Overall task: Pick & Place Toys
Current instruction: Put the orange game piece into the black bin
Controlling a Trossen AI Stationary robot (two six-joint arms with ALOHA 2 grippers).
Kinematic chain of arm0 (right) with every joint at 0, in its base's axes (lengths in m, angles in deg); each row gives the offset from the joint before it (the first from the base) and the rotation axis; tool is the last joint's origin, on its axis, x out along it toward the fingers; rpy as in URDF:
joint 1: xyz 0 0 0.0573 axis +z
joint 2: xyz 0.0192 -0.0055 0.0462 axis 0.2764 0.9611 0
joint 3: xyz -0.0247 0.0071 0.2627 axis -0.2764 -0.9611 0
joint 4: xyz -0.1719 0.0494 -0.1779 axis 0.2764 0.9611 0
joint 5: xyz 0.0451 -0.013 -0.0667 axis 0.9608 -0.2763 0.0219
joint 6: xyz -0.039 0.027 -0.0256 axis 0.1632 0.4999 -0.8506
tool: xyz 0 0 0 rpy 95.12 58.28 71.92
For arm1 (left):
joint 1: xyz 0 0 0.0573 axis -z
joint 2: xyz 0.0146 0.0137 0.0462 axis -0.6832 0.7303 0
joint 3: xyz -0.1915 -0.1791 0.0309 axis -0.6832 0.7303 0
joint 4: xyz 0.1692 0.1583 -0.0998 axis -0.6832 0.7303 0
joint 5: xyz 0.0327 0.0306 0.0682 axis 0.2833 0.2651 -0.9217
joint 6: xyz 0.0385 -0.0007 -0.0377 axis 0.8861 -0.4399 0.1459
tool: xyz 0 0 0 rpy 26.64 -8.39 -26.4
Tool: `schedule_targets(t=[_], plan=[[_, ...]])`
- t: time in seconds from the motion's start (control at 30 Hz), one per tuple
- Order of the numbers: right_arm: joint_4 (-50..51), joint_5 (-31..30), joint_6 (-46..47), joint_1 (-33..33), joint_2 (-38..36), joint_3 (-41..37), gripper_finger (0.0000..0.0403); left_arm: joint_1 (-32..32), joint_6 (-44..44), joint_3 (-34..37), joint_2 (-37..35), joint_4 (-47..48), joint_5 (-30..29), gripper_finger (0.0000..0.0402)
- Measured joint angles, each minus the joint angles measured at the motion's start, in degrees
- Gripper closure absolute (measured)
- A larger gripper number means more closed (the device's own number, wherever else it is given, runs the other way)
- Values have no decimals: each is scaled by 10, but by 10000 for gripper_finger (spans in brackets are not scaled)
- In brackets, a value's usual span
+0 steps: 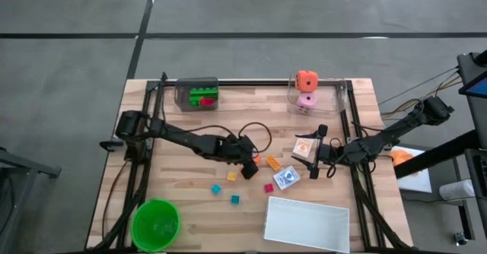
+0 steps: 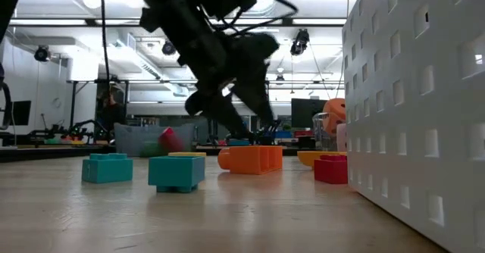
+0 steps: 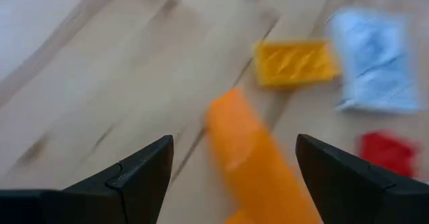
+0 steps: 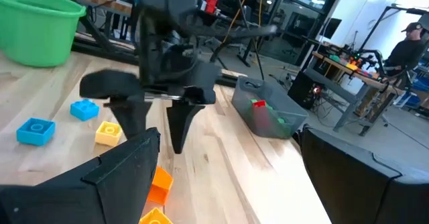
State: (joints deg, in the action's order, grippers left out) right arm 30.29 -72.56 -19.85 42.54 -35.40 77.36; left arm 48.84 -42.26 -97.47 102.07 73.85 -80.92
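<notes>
The left gripper (image 1: pixel 249 165) hangs near the middle of the tabletop, fingers spread wide over an orange brick (image 3: pixel 249 158), not holding it. The right gripper (image 1: pixel 316 152) waits closer to the right edge, spread too, holding nothing.

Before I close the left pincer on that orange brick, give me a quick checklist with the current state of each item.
1. Left pincer open: ok.
2. Small orange plastic brick between its fingers: ok in the left wrist view.
3. Yellow ridged block clear of the fingers: ok.
4. Right pincer open, apart from the left: ok.
5. Round green plastic bowl upright, unobstructed: ok.
6. Fingertips low enough to grip: not yet.
</notes>
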Motion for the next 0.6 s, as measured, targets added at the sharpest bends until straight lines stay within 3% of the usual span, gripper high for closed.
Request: schedule_targets(t=[0.13, 0.6], plan=[[1, 0, 0, 0, 0, 0, 52, 2, -2, -27, 22, 54, -26, 87], [4, -3, 0, 0, 0, 0, 52, 11, -6, -35, 33, 17, -7, 87]])
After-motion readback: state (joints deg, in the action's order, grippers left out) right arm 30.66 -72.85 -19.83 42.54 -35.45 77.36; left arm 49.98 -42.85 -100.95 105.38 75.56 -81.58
